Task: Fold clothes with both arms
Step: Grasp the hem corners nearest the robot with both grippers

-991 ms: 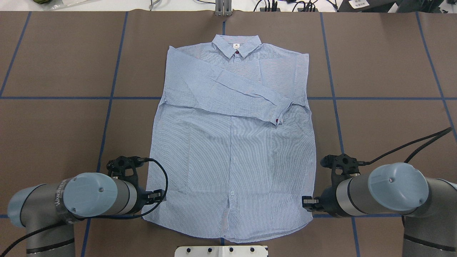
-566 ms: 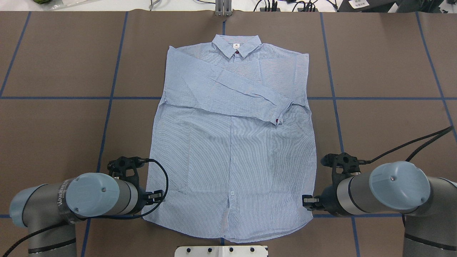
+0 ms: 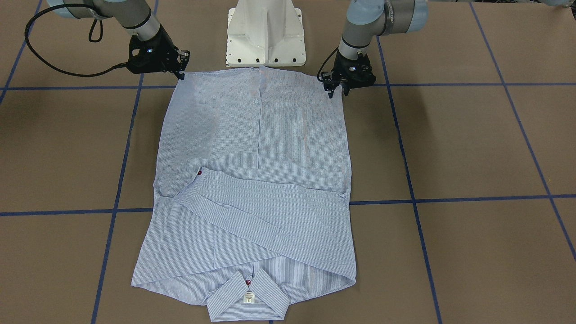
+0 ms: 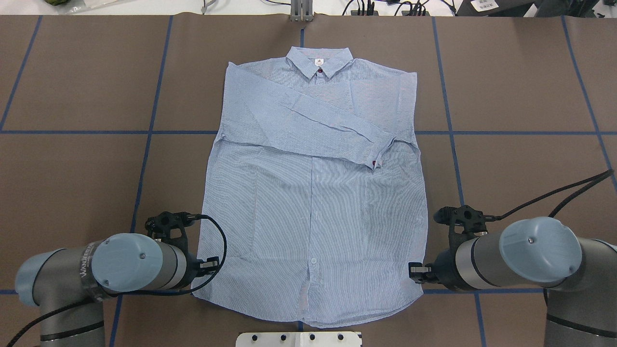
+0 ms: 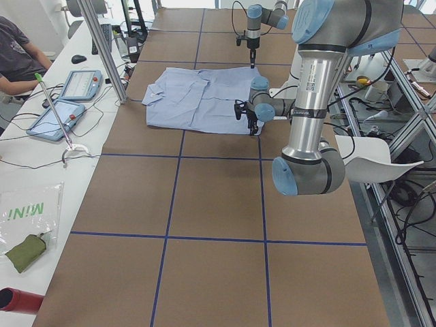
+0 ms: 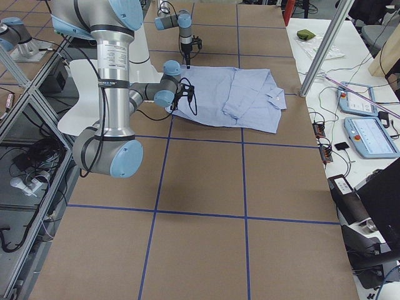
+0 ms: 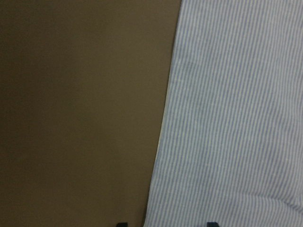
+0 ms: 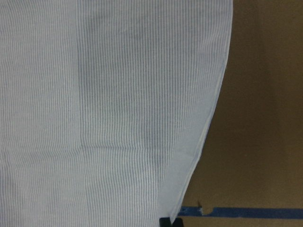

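A brown-covered table (image 4: 72, 183) marked off by blue tape lines (image 4: 144, 159) fills the scene, with the robot's white pedestal base (image 3: 265, 31) at its near edge. The light blue striped shirt (image 4: 313, 207) lies flat in the middle of the table, front up, with its collar (image 4: 319, 61) on the side away from the robot and its hem just in front of the base. One sleeve (image 4: 328, 130) is folded slantwise across the chest, its cuff ending near the shirt's right side.

The left gripper (image 3: 338, 92) sits low at the hem corner on the robot's left. Its fingertips (image 7: 121, 224) are spread apart with the shirt's side edge lying between them, and it holds nothing. The right gripper (image 4: 414, 273) sits at the opposite hem corner, right at the cloth's edge. Its wrist view shows only one dark tip at the hem, and it is shut, but whether it grips the cloth cannot be told.
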Available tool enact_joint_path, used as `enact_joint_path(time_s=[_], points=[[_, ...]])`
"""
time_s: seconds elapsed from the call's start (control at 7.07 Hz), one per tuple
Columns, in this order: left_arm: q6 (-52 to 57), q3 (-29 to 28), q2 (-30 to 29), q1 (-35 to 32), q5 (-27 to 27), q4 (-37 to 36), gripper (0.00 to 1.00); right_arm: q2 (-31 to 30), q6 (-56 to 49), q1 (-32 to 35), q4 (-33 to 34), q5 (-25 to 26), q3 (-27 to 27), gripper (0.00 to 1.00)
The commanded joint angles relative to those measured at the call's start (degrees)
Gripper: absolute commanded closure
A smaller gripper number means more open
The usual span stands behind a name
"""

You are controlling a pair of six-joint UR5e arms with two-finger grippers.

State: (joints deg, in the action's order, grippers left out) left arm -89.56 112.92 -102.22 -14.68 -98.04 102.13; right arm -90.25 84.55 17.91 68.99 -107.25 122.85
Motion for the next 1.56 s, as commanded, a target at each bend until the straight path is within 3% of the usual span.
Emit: enact_joint_path(time_s=[0.0, 0.85, 1.13, 1.42], points=[[0.0, -0.2, 0.0, 0.0, 0.0, 0.0, 0.56, 0.0, 0.0, 0.1, 0.0, -0.1, 0.0, 1.0], [-0.1, 0.5, 0.0, -0.4, -0.1, -0.2, 1.0, 0.0, 0.0, 0.5, 0.0, -0.1, 0.0, 1.0], [0.0, 2.9, 0.5, -1.1, -0.4, -0.2, 1.0, -0.1, -0.4, 1.9, 0.0, -1.8, 0.6, 1.0], [0.3, 8.9, 1.6, -1.3, -0.7, -3.1, 1.0, -0.2, -0.6, 6.1, -0.1, -8.4, 2.6, 1.0]])
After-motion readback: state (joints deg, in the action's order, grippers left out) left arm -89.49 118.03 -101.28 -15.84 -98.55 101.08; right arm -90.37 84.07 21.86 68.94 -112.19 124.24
